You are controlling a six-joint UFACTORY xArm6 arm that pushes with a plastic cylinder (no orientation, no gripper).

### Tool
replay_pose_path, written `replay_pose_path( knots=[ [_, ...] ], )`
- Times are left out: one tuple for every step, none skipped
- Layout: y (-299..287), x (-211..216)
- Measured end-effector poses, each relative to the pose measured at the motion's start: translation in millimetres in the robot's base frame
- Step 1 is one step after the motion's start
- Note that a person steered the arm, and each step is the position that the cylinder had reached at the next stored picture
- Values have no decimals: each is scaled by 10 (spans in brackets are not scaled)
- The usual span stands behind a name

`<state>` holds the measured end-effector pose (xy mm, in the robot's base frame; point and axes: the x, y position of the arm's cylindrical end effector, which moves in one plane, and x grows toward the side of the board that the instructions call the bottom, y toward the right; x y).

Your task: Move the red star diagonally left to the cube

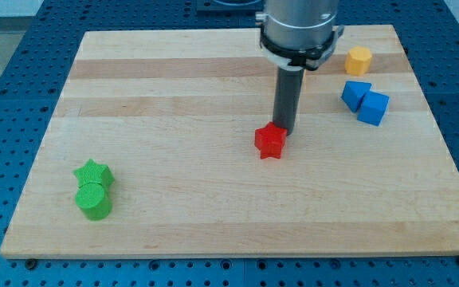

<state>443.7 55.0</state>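
Note:
The red star (270,142) lies near the middle of the wooden board (213,88). My tip (284,130) touches the star's upper right edge, just above and to its right. A blue cube (374,108) sits at the view's upper right, with a second blue block (355,93) touching it on its left. A yellow block (358,60) lies above them, near the board's top edge.
A green star (94,173) and a green cylinder (94,201) lie together at the view's lower left. The arm's grey body (301,28) hangs over the top middle of the board. A blue perforated table surrounds the board.

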Motion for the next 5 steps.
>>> replay_pose_path(
  knots=[
    [-153, 121],
    [-254, 249],
    [-273, 302],
    [-273, 321],
    [-273, 474]
  ],
)
